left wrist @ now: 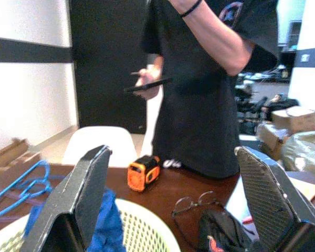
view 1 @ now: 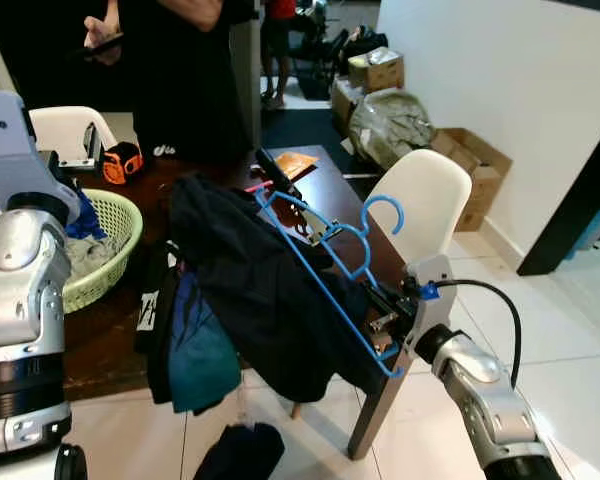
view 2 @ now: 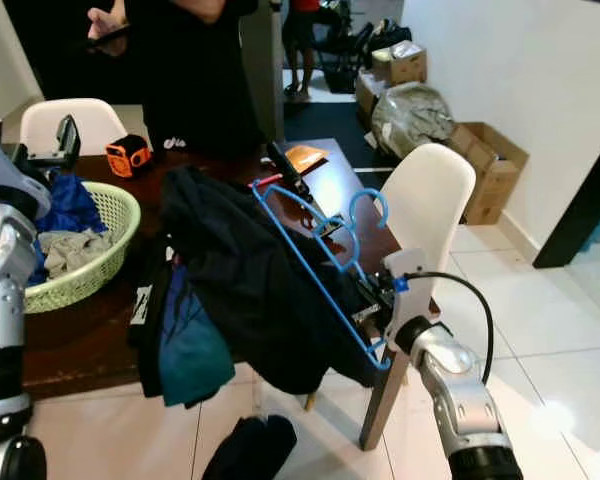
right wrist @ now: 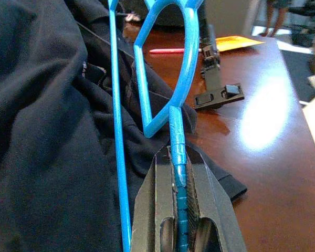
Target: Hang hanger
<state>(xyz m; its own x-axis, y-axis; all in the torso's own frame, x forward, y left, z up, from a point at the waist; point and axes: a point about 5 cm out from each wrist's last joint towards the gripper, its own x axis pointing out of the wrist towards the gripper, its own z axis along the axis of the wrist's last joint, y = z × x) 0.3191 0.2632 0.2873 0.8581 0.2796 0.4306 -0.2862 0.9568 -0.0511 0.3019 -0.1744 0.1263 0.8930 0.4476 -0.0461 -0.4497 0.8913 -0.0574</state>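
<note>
No text or label is clear enough to read.

Dark wooden table [view 1: 100,330], white chairs [view 1: 425,200], pale tiled floor [view 1: 570,350], perhaps glossy.

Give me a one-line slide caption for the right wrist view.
Right tool shut on a blue hanger in front of a dark garment on a brown table.

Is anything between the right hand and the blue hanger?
No. The right hand is already shut on the blue hanger, with a dark garment behind it on the table. No hanging rail is visible.
</note>
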